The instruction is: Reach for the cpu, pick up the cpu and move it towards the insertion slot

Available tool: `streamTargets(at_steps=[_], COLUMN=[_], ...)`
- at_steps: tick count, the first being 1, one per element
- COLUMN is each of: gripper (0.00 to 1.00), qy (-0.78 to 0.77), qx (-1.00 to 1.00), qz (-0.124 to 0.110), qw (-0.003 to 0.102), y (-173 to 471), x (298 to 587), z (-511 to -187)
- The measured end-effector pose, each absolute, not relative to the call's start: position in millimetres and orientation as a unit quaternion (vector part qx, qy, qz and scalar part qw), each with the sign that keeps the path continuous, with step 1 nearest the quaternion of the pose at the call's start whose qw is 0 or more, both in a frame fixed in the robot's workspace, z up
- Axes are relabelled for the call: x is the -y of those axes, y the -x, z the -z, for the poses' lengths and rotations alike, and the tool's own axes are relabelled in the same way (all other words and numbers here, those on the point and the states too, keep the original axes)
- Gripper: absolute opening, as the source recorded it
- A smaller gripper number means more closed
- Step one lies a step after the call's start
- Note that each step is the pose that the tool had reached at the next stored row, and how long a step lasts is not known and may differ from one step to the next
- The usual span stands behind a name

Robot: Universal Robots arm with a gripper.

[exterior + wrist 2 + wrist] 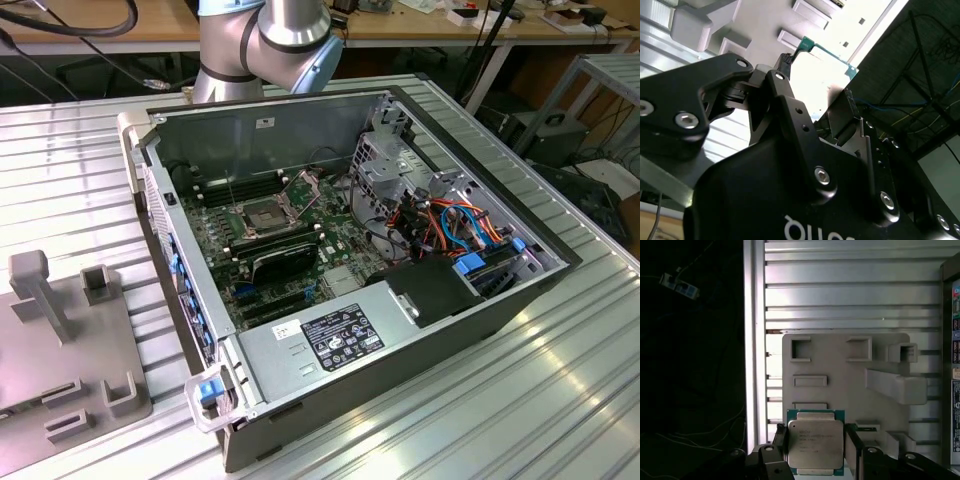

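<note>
Gripper (816, 441) clamped on the cpu (815, 445) by two opposite edges, held above the grey fixture plate (840, 372) (raised blocks beneath). Insertion slot (262, 213) lies uncovered inside the open computer case (260, 130), beside that plate.

In the first wrist view one edge of the cpu (815, 442) is hidden behind the gripper (816, 437) (its print is too small to be read). In the exterior view the arm (265, 40) is cut off by the picture's upper edge.

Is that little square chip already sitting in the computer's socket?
No, the chip is at the gripper, over the grey plate.
</note>
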State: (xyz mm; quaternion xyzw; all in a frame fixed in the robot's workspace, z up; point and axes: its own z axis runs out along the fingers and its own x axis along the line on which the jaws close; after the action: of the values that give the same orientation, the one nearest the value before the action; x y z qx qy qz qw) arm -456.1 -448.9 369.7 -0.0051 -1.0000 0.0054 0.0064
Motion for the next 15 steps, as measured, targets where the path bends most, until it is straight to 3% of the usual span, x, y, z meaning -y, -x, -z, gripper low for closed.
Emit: streamTargets(at_steps=[15], gripper=[0.55], qy=[0.005], qx=[1.0], qz=[-0.003], qw=[0.008], y=[456.1], x=[449.0], z=[-381.4])
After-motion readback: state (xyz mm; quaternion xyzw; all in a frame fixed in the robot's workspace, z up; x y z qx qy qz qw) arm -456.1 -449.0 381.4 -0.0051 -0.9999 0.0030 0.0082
